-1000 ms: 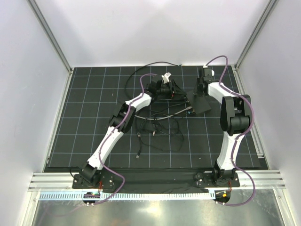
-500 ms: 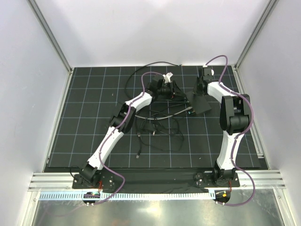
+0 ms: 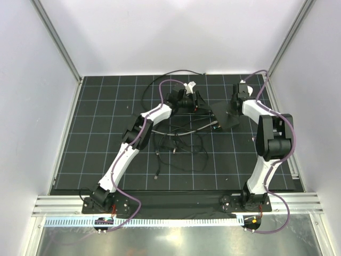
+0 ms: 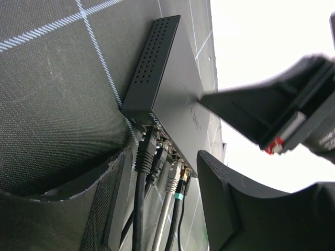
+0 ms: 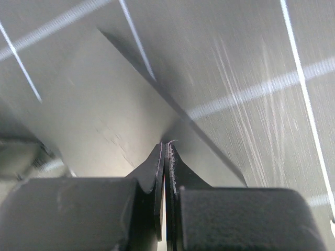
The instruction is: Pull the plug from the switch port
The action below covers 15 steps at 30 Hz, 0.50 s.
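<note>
Black gridded bench (image 3: 106,133) holds the switch (image 3: 228,116) far right; its ports (image 4: 157,128) face my left end effector (image 4: 162,157), fingers apart before the plugs (image 4: 149,151). Right end effector (image 5: 165,151), pinched together, rests on it; I'd pull straight.

The switch (image 3: 226,117) lies on the mat (image 3: 106,133), in its far right part. Along the switch's left edge, a row of plugs (image 4: 157,157) sits side by side in the ports (image 4: 162,137), in front of the fingers of the left gripper (image 3: 201,104). The right gripper (image 3: 233,106) rests its tip on the switch's top. A tangle of loose cables (image 3: 178,144) lies left of the switch, nearer the arm bases.
</note>
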{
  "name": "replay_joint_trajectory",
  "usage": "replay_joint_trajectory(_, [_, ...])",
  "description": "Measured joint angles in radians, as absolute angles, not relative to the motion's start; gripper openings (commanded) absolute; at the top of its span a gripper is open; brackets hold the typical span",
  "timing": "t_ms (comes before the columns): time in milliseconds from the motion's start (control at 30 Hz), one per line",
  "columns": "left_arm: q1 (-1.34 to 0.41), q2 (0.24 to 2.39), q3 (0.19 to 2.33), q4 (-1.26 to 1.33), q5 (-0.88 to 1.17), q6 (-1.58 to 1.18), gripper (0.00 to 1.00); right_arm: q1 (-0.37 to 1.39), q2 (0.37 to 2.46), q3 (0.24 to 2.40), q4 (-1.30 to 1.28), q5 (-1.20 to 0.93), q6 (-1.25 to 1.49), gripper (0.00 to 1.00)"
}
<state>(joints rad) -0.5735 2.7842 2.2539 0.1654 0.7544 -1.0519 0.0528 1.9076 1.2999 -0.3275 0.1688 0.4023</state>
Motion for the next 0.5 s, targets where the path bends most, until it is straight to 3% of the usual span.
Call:
replay_joint_trajectory(67, [-0.573,2.786,2.266,0.147,0.76,-1.036,0.58,0.046,1.858,1.237,-0.323,0.159,0.42,0.08])
replay_joint_trajectory(433, [-0.567,2.786,2.268,0.126,0.799,-0.984,0.55,0.054,1.583,1.027,-0.385,0.15,0.54,0.18])
replay_joint_trajectory(500, [-0.567,2.786,2.268,0.123,0.806,-0.981,0.55,0.046,1.537,1.003,-0.388,0.151,0.561,0.27])
